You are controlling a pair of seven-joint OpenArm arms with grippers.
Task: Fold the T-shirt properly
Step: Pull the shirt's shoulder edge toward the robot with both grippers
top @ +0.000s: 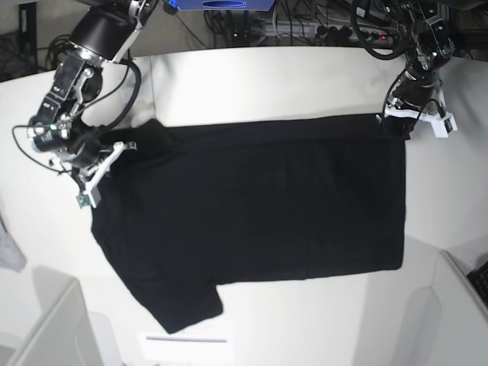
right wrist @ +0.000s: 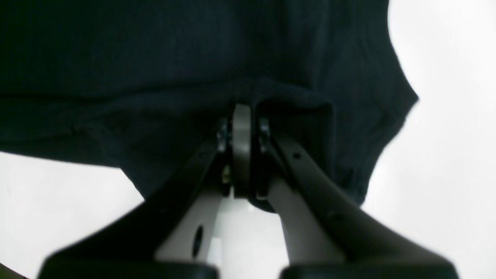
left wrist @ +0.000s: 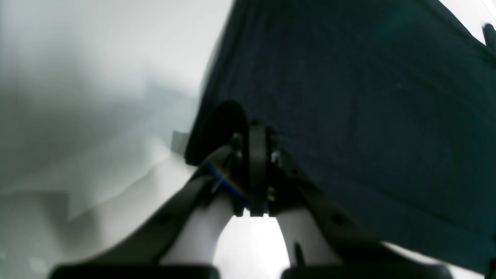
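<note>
The black T-shirt (top: 252,206) is spread out with its far edge held up off the white table (top: 267,84), plain side up, with one sleeve pointing to the front left. My left gripper (top: 389,122) is at the shirt's far right corner and is shut on the cloth there; in the left wrist view its fingers (left wrist: 256,133) pinch the T-shirt's (left wrist: 348,100) edge. My right gripper (top: 116,149) is shut on the far left shoulder area. In the right wrist view its closed fingers (right wrist: 241,116) hold a fold of the T-shirt (right wrist: 155,58).
A pale grey cloth scrap (top: 9,252) lies at the table's left edge. Cables and a power strip (top: 305,27) run along the back. White raised panels stand at the front left (top: 53,328) and front right (top: 457,305).
</note>
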